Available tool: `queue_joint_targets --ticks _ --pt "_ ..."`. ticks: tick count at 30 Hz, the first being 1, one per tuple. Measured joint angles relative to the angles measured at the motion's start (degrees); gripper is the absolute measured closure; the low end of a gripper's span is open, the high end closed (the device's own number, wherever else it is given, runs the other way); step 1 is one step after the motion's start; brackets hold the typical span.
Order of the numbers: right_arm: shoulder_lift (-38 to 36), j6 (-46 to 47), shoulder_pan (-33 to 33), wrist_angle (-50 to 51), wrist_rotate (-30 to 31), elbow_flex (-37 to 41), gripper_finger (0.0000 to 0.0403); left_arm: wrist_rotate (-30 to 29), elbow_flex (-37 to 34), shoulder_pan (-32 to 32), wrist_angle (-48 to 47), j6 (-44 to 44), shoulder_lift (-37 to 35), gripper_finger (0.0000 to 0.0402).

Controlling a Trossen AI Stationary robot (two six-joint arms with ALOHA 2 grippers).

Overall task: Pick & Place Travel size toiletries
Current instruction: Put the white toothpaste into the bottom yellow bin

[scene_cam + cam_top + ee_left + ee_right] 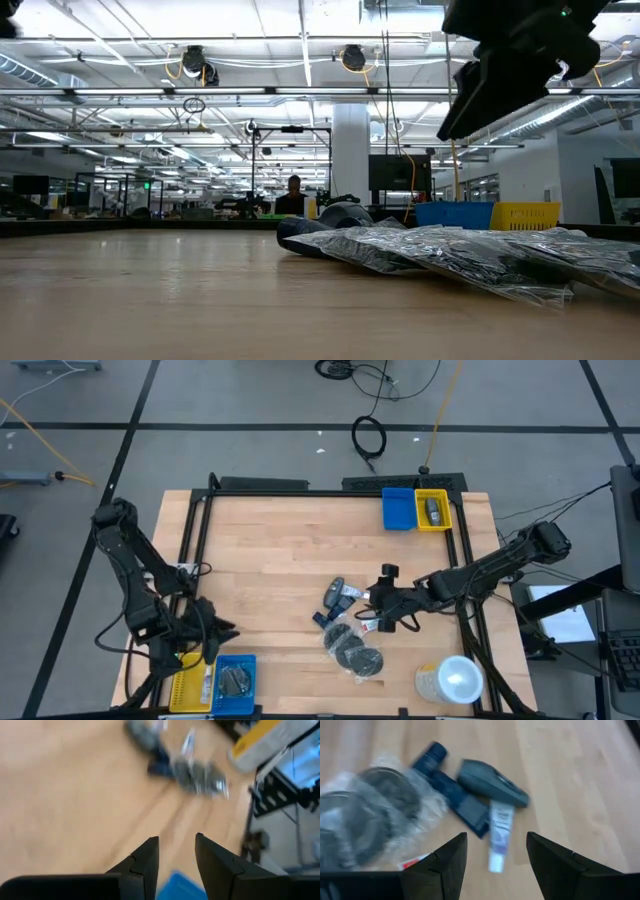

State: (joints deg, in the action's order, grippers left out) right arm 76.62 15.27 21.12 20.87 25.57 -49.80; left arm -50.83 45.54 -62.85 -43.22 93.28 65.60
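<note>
Evidently mid-approach: right gripper (383, 610) hovered part open and empty over the travel size toiletries (348, 628) heaped mid-table toward the near edge, white tube (500, 834) lying between the fingers (451, 861) in the right wrist view, beside a dark grey bottle (491, 783) and wrapped dark discs (370, 810). Left gripper (212, 628) hung parted and empty over the near-left blue bin (234, 681). Called next, likely, for a straight descent and closing on the tube alone, clear of the crinkled wrap.
</note>
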Motion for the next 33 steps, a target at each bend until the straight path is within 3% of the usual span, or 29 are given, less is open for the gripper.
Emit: queue_joint_targets --ticks 6,21,33 --pt "2.9 2.3 -0.6 0.9 1.9 0.9 0.0207 -9.3 0.0 6.2 0.5 -11.8 0.0 0.0277" --pt "9.0 5.7 -3.5 -2.9 -0.3 4.1 0.0207 -7.8 0.0 19.8 17.7 -41.6 1.7 0.0277" --pt "13.7 5.6 -4.5 -4.6 -0.3 4.1 0.0207 -3.8 0.0 24.0 28.2 -48.7 9.1 0.0277"
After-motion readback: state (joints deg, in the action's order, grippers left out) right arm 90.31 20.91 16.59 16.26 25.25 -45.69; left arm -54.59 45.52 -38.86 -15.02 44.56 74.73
